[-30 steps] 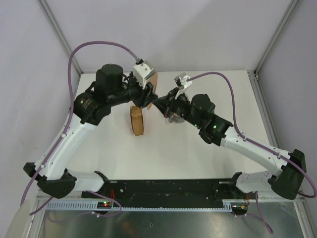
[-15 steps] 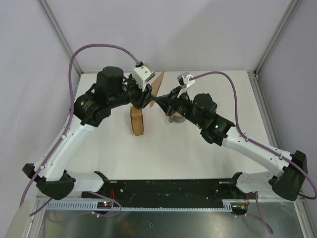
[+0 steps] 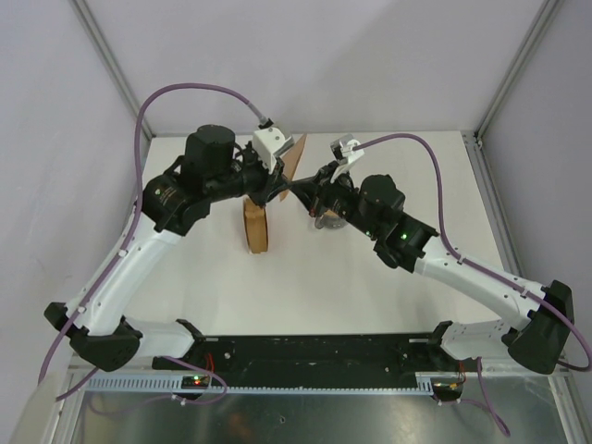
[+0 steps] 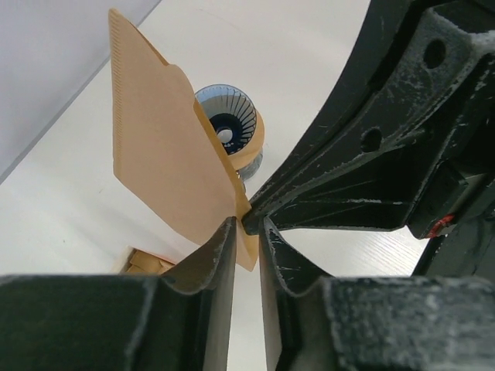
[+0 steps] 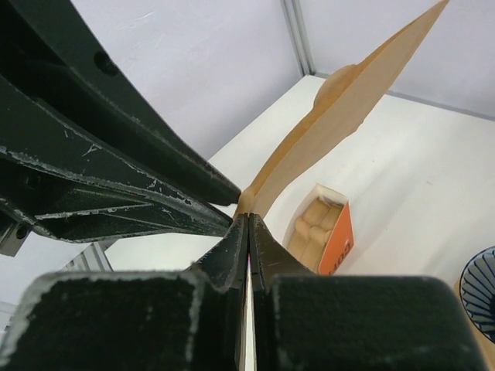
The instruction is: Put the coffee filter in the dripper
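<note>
Brown filter (image 4: 166, 162) upper left, right gripper (image 5: 247, 222) clamped on it, left gripper (image 4: 247, 229) jaws slightly apart astride corner; dripper (image 4: 230, 124) empty, placement pending.

Soft, even light from above fills all three views. The top view is bright and sharp, with only faint, diffuse shadows on the white table (image 3: 351, 277). In both wrist views the dark foreground along the bottom edge is blurred and out of focus, while the coffee filter (image 4: 155, 154) is crisp.
</note>
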